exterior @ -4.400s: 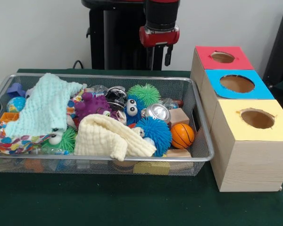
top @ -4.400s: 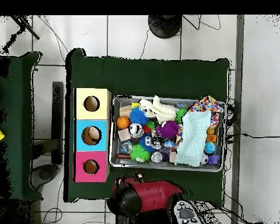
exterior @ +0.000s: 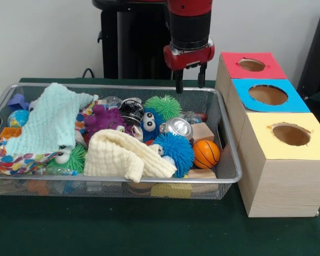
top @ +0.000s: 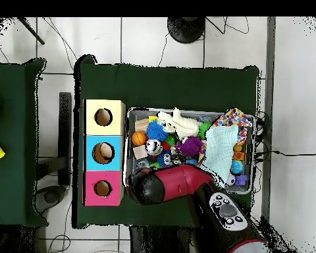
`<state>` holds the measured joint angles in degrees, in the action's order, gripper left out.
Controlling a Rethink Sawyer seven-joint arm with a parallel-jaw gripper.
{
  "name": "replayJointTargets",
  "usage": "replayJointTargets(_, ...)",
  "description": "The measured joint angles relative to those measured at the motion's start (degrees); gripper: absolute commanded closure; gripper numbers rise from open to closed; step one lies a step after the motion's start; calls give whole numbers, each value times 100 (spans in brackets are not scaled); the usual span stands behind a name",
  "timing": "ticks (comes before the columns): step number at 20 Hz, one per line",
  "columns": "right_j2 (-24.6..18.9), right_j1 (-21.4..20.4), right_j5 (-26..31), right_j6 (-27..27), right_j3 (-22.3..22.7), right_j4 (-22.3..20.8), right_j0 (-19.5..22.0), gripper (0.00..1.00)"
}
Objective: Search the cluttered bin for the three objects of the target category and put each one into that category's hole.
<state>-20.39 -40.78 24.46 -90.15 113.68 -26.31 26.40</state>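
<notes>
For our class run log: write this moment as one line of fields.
phase: search | hand: open, empty, above far rim of bin | nearest visible bottle: untouched, beside silver can | boxes' holes: something pale seen inside the blue-topped one

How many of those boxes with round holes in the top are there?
3, in a row right of the bin in the front view: the red-topped box farthest, the blue-topped box in the middle, the yellow-topped box nearest.

Bright, even indoor light with soft shadows; the silver can (exterior: 178,127) glints, and nothing looks blurred.
</notes>
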Motion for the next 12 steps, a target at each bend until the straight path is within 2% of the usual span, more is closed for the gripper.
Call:
replayJointTargets(8,-2,-61,1,0,-273,2,1,0)
replayJointTargets(12,-2,45,1,0,-404,-3,0,0)
